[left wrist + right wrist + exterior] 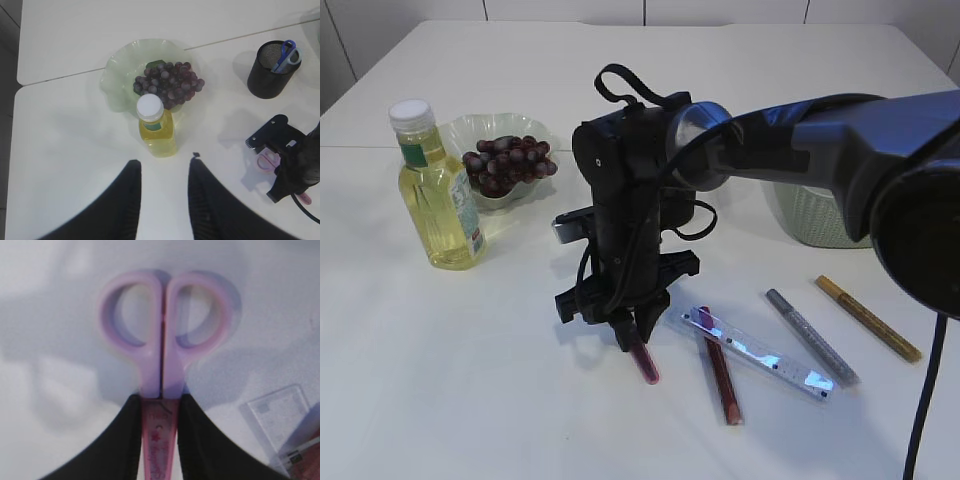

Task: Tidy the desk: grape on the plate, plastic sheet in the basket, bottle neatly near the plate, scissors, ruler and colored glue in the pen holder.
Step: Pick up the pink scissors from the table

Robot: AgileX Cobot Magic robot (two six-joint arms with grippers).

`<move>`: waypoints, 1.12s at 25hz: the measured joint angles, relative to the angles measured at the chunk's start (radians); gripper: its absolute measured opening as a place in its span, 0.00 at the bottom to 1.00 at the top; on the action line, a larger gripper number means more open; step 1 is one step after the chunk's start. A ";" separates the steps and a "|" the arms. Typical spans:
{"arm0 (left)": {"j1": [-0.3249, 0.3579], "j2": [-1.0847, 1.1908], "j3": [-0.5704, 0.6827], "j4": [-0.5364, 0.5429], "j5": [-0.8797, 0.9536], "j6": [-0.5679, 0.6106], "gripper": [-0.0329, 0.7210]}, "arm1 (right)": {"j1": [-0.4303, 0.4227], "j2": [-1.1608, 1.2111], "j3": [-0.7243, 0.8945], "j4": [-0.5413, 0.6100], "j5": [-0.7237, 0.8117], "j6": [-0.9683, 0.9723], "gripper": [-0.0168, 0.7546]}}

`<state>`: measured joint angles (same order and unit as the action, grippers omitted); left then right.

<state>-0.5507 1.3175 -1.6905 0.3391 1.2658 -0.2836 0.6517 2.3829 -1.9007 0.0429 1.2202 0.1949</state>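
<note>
We saw a white table (pixel 440 380) with a matte top. A thin seam (pixel 65 76) ran across it where two tops met. Behind its far edge stood a wall of pale tiles (pixel 560 8). Dark floor (pixel 7 30) showed past the table's left edge.

White table (pixel 470 400), w/ bottle (pixel 437 190), grape plate (pixel 470 135), ruler (pixel 760 352), glue pens (pixel 868 317), basket (pixel 810 220), pen holder (pixel 270 70)

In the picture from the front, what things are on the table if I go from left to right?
bottle → grapes on the plate → right hand holding pink scissors → red glue pen → ruler → silver glue pen → gold glue pen
</note>
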 joint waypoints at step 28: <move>0.000 0.000 0.000 0.000 0.000 0.000 0.36 | 0.049 -0.053 0.004 -0.074 -0.008 -0.055 0.28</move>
<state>-0.5507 1.3175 -1.6905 0.3391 1.2658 -0.2836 0.7008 2.3295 -1.8971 -0.0306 1.2125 0.1402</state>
